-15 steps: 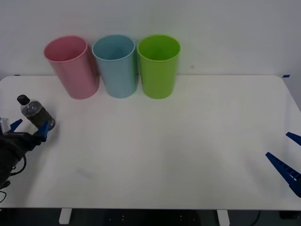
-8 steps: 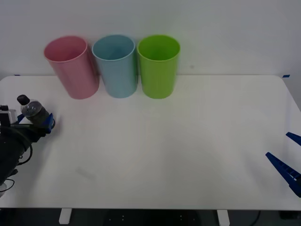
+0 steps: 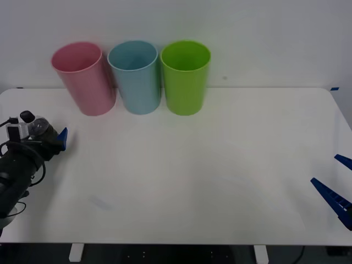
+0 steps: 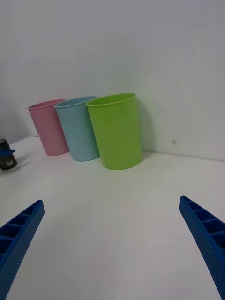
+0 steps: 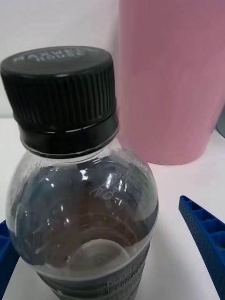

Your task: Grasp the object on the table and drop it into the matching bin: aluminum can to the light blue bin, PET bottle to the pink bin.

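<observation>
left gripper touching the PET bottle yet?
Cannot tell. In the left wrist view the left gripper straddles the PET bottle; a gap shows beside one finger, the other meets the bottle's edge.

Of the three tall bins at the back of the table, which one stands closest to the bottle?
The pink bin, at the robot's left end of the row. The light blue bin and the green bin stand farther from the bottle.
</observation>
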Robot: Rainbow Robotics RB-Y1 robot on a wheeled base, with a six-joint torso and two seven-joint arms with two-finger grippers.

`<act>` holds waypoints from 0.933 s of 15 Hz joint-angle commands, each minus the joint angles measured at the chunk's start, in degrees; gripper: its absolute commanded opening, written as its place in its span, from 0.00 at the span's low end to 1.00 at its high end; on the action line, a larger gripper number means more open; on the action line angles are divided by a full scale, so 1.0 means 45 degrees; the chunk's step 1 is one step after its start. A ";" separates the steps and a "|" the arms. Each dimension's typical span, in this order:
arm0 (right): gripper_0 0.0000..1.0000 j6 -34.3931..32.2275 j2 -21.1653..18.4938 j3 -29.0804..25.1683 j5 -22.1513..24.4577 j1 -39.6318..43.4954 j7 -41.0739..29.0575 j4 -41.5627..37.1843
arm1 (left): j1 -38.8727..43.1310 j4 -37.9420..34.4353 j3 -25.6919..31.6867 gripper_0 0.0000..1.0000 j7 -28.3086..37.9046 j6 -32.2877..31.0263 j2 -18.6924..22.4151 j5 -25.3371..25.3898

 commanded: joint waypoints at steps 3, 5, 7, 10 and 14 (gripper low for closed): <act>1.00 0.0000 0.0000 0.0000 0.0000 0.0000 0.0000 0.0000 | 0.0020 -0.0003 -0.0022 0.00 -0.0079 0.0026 0.0004 0.0001; 1.00 0.0000 0.0000 0.0000 0.0000 0.0000 0.0000 0.0000 | 0.0020 -0.0003 -0.0061 0.00 -0.0079 0.0026 0.0004 0.0001; 1.00 0.0000 0.0000 0.0000 0.0000 0.0000 0.0000 0.0000 | 0.0059 -0.0003 -0.0061 0.00 -0.0137 -0.0149 0.0004 0.0001; 1.00 0.0000 0.0000 0.0000 0.0000 0.0000 0.0000 0.0000 | 0.0156 -0.0022 -0.0061 0.00 -0.0137 -0.0501 0.0200 0.0255; 1.00 0.0000 0.0000 0.0000 0.0000 0.0000 0.0000 0.0000 | 0.0859 -0.0921 -0.0276 0.00 -0.0059 -0.0735 0.0493 0.1056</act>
